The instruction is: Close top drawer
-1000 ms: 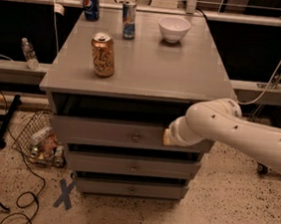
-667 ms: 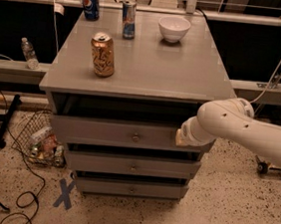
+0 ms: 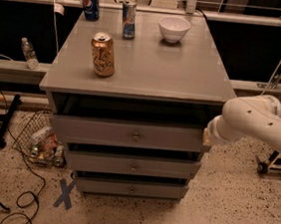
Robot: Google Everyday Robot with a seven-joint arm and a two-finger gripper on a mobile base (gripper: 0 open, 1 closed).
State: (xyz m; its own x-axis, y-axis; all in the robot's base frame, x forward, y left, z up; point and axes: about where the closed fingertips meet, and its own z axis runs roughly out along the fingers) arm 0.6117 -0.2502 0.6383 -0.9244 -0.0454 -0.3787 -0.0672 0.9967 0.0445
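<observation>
The robot's hand (image 3: 207,137) is at the end of that fat white arm (image 3: 252,121), moving rightward past the right-hand end of the wide grey wooden top drawer (image 3: 108,132), about level with its front face. Honestly can't tell whether the hand is open or closed. The wrist covers it, and only a pale sliver shows beside the wood. It isn't on the small round metal knob (image 3: 136,136) in any case, which sits untouched at the centre of the front.

As for progress, I'd say the drawer is not shut yet. There's a deep dark gap between its top edge and the underside of the grey wooden bench (image 3: 184,73), and the front looks like it sticks out past the bench's edge. So it's partway at best, and what's left is a straight push inward until the front sits flush. Pushing from one corner might skew the drawer, but that's a guess.

The two narrower grey drawers (image 3: 132,164) below aren't involved.

On top of the bench, well away from the hand, are a gold-and-orange soda can (image 3: 102,55), a blue cola can (image 3: 90,2), a slim silver-blue can (image 3: 129,20) and a white ceramic bowl (image 3: 174,28), all upright. A wire basket (image 3: 39,141) full of junk sits on the floor to the left.
</observation>
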